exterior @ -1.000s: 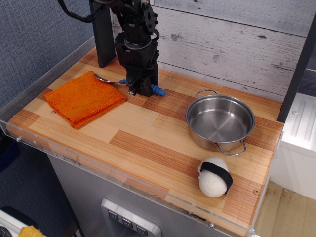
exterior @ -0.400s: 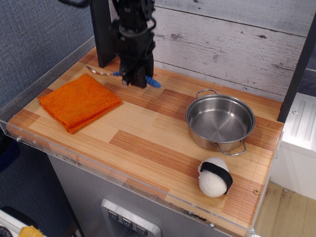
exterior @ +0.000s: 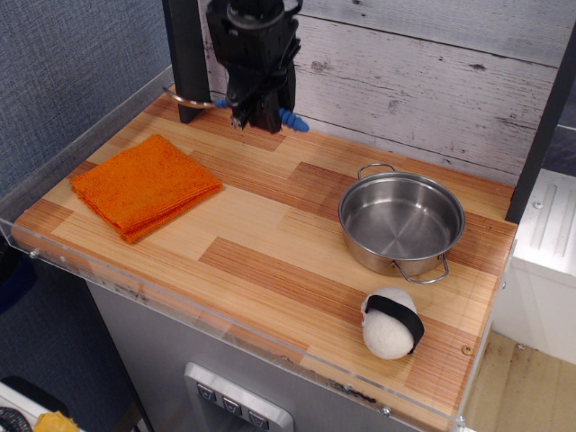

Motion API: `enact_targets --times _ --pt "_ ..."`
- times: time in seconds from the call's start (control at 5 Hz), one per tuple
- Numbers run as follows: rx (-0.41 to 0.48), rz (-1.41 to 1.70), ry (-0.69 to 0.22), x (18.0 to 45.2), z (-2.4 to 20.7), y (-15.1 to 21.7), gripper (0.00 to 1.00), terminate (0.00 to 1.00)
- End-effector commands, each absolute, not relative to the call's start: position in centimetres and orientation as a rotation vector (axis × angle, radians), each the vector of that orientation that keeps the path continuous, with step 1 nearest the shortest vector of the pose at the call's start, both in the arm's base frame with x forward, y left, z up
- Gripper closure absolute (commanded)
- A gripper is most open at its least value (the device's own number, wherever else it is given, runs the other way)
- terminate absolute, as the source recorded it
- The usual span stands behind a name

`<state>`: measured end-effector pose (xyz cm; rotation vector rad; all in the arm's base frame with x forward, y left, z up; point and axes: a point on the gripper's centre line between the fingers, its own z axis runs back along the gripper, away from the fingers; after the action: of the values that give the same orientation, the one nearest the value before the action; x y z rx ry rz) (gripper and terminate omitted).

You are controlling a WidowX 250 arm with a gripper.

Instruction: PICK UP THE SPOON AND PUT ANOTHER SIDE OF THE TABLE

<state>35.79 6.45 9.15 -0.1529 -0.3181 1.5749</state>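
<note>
We see a tabletop of light and reddish wood-grain planks, the table (exterior: pixel 270 243), rimmed in clear acrylic, carrying a folded, fuzzy orange cloth (exterior: pixel 144 184) at left, a round shiny steel pot (exterior: pixel 400 220) with loop handles at right, and a soft white ball banded in black (exterior: pixel 391 324) at lower right. In the upper left of the frame the black gripper (exterior: pixel 252 117) has its jaws pinched on the spoon (exterior: pixel 270 115), which hangs level above the back planks, its ribbed blue handle jutting right and its silver bowl poking out left.
</note>
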Motion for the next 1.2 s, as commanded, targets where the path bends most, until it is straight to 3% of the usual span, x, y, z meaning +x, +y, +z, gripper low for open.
enact_targets --times 0.0,0.4,1.0 --pt "-0.191 1.454 -0.407 31.8 13.7 3.5 1.0 0.0" --pt "-0.192 1.409 -0.385 27.5 12.0 1.4 1.0 0.0" --pt "-0.139 1.363 -0.342 24.0 7.4 0.5 1.0 0.0"
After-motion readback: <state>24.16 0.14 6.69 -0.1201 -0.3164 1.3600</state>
